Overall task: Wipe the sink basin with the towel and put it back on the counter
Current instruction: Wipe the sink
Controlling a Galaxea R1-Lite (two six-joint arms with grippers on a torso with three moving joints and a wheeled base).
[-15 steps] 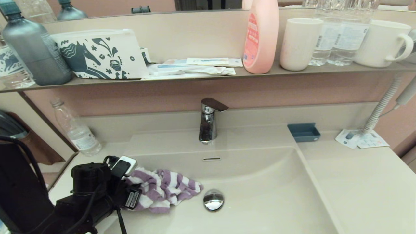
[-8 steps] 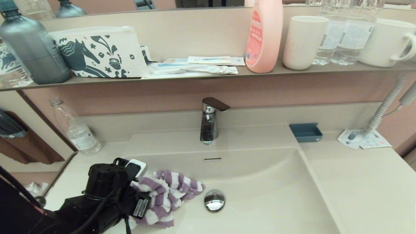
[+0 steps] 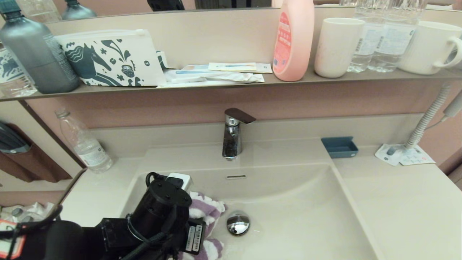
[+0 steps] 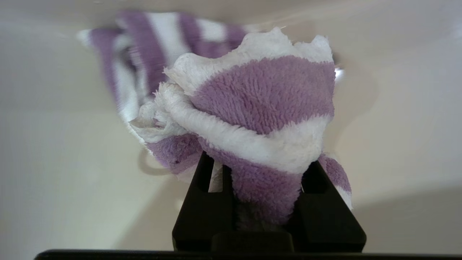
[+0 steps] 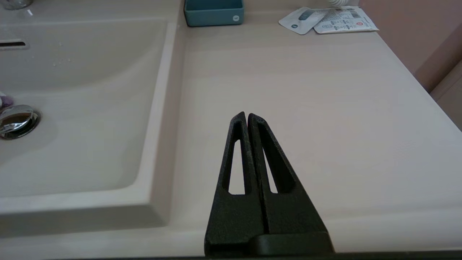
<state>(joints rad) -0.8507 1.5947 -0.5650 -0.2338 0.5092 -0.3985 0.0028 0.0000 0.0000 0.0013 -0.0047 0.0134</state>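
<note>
The beige sink basin (image 3: pixel 288 202) fills the middle of the head view, and its chrome drain plug (image 3: pixel 238 222) lies on the floor of the bowl. My left gripper (image 4: pixel 260 160) is down inside the basin's left part, shut on the purple and white striped towel (image 4: pixel 263 94). The cloth bunches up between the fingers and trails onto the basin surface. From the head, my left wrist hides most of the towel (image 3: pixel 205 211), which ends just left of the drain. My right gripper (image 5: pixel 247 115) hovers shut and holds nothing over the counter (image 5: pixel 306 79) right of the basin.
The chrome faucet (image 3: pixel 231 133) stands behind the basin above the overflow slot (image 3: pixel 235 177). A blue tray (image 3: pixel 339 147) and sachets (image 3: pixel 402 155) lie at the back right of the counter, and a clear bottle (image 3: pixel 85 144) stands back left. The shelf (image 3: pixel 216 86) above carries the horse-print pouch, bottles and cups.
My left arm has swung right and up, dragging the towel along the bowl toward the drain. The wrist now covers most of the cloth.
</note>
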